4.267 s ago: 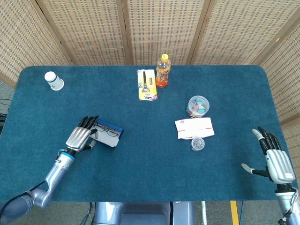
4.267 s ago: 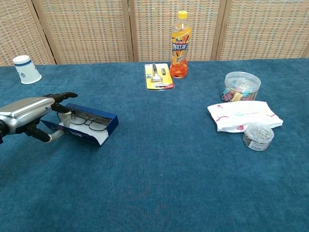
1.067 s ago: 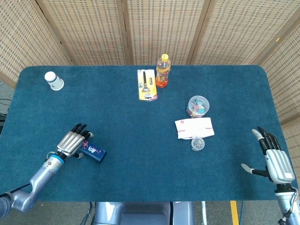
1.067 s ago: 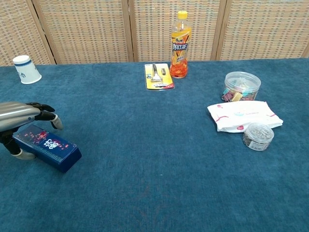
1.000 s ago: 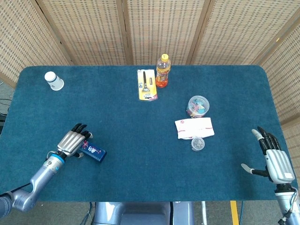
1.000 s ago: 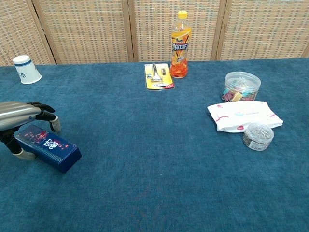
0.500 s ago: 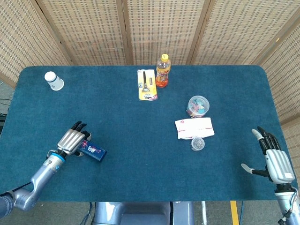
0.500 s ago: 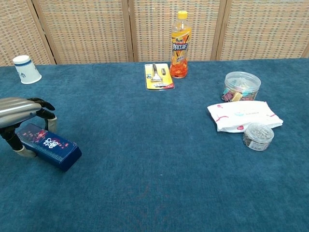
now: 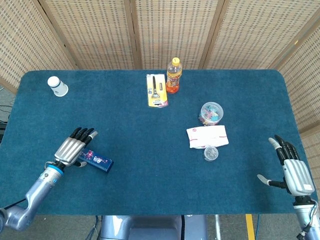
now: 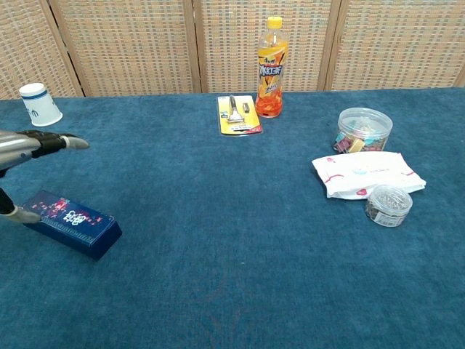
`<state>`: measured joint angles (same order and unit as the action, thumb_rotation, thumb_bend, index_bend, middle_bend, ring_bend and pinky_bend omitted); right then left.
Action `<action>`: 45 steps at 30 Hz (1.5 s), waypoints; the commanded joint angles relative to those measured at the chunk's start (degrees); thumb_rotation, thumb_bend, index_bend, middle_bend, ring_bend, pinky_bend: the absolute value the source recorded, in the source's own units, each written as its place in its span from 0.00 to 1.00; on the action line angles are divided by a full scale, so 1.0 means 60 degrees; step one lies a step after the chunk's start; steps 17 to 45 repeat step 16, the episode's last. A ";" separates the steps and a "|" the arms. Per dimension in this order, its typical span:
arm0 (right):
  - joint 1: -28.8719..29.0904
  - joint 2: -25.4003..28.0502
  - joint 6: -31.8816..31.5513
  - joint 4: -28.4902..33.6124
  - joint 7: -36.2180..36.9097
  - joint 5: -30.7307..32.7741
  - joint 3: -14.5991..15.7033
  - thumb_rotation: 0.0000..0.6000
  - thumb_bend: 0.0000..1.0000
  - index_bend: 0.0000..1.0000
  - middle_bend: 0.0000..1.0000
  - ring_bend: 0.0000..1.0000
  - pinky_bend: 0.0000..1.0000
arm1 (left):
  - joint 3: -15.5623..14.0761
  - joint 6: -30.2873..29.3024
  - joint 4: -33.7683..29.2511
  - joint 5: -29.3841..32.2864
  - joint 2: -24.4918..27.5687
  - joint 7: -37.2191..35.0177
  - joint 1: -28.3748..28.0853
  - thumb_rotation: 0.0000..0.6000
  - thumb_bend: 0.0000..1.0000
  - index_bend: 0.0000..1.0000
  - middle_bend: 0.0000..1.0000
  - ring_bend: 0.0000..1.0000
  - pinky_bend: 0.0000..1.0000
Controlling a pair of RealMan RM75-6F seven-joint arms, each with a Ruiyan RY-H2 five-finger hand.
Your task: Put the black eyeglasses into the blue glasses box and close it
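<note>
On the blue tabletop (image 9: 150,150), the blue glasses box (image 10: 70,223) lies shut near the front left edge, its printed lid up; the black eyeglasses cannot be seen and are presumably inside. The left hand (image 9: 72,144) hovers over the box's left end, fingers straight and spread, gripping nothing. To finish cleanly, it should probably lift straight up and clear without nudging the box (a light press first would confirm the lid is seated). The right hand (image 9: 291,167) hovers at the front right edge, fingers apart and empty. Further back sit a white packet (image 10: 367,173), a small tin (image 10: 387,204), a clip jar (image 10: 362,130), a yellow card (image 10: 238,115), an orange bottle (image 10: 271,67) and a paper cup (image 10: 40,104). Only the head view shows the right hand; the chest view shows the box's closed side.
</note>
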<state>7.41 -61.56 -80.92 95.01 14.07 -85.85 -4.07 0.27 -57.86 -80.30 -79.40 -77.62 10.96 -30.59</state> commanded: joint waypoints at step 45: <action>-0.0081 -0.0156 -0.0286 -0.0038 -0.0529 -0.0018 -0.0053 1.00 0.00 0.00 0.00 0.00 0.00 | 0.0171 -0.4997 -0.1659 0.0699 0.1199 0.0147 0.3475 1.00 0.00 0.00 0.00 0.00 0.00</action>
